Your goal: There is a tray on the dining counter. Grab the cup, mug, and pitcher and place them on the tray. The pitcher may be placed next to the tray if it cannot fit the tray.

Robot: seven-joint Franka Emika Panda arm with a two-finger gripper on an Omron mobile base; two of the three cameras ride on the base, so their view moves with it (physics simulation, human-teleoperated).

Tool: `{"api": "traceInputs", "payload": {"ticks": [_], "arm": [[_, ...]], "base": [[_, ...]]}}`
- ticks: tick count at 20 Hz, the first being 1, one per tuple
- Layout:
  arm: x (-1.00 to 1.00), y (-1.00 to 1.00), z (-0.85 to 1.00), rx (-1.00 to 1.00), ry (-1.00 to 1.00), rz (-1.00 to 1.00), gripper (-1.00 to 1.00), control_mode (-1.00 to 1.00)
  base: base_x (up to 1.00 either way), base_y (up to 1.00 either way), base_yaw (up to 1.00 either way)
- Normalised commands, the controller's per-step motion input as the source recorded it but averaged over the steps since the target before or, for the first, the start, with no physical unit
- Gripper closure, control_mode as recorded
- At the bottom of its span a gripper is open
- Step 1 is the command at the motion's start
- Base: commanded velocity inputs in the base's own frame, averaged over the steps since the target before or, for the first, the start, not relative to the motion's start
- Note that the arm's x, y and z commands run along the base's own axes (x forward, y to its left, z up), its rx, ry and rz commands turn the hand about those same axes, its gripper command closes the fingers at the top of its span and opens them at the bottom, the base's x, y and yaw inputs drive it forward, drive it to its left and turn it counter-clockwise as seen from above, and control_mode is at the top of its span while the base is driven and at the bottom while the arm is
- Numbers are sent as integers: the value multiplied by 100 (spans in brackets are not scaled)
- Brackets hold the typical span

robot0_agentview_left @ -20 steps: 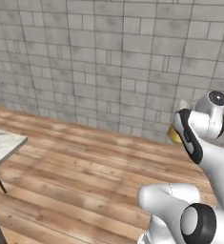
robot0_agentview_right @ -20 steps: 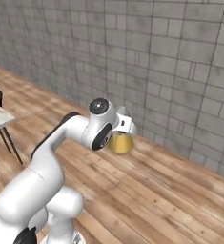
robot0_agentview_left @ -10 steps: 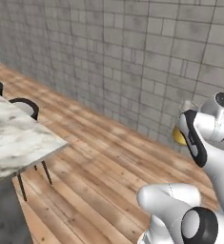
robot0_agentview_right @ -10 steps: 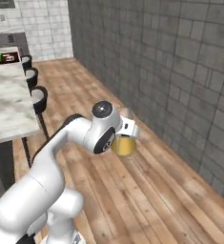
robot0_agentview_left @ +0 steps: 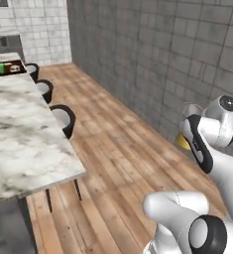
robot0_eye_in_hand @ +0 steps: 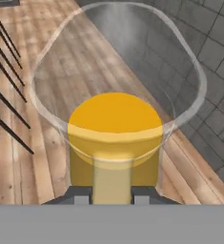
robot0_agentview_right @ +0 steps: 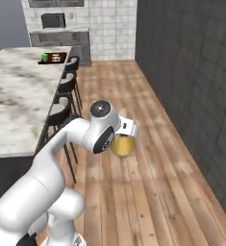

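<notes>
My gripper (robot0_eye_in_hand: pixel 112 198) is shut on the pitcher (robot0_eye_in_hand: pixel 114 128), a clear glass vessel with an amber body that hangs in the air over the wooden floor. From the side, the pitcher (robot0_agentview_right: pixel 122 145) hangs just below the hand; its amber base (robot0_agentview_left: pixel 183 142) peeks out behind the arm. Far off, the dark red-brown tray (robot0_agentview_right: pixel 61 60) lies at the distant end of the dining counter (robot0_agentview_right: pixel 18 96). The green cup (robot0_agentview_right: pixel 45 58) and a small white thing, likely the mug (robot0_agentview_right: pixel 55 58), stand on it. The tray (robot0_agentview_left: pixel 20 68) and cup (robot0_agentview_left: pixel 3 68) also show small at the far end of the counter (robot0_agentview_left: pixel 19 139).
Black stools (robot0_agentview_right: pixel 61 110) line the counter's right side, with one (robot0_agentview_left: pixel 63 116) close to its corner. A grey tiled wall (robot0_agentview_left: pixel 162 54) runs along the right. Wooden floor (robot0_agentview_right: pixel 148 182) lies open between wall and stools. Kitchen cabinets (robot0_agentview_right: pixel 61 36) stand at the far end.
The whole picture has swung as the base turned: the counter, stools and tray have come into view. The pitcher stays held in the gripper the same way.
</notes>
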Motion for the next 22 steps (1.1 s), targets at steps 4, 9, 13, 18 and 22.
{"api": "traceInputs", "payload": {"ticks": [4, 9, 13, 18, 22], "arm": [[0, 0, 0, 0, 0, 0, 100, 100], [0, 0, 0, 0, 0, 0, 100, 100], [0, 0, 0, 0, 0, 0, 100, 100], [0, 0, 0, 0, 0, 0, 100, 100], [0, 0, 0, 0, 0, 0, 100, 100]], "base": [[100, -69, 45], [100, -68, 38], [100, -58, 40], [100, -44, 41], [100, -41, 40]]}}
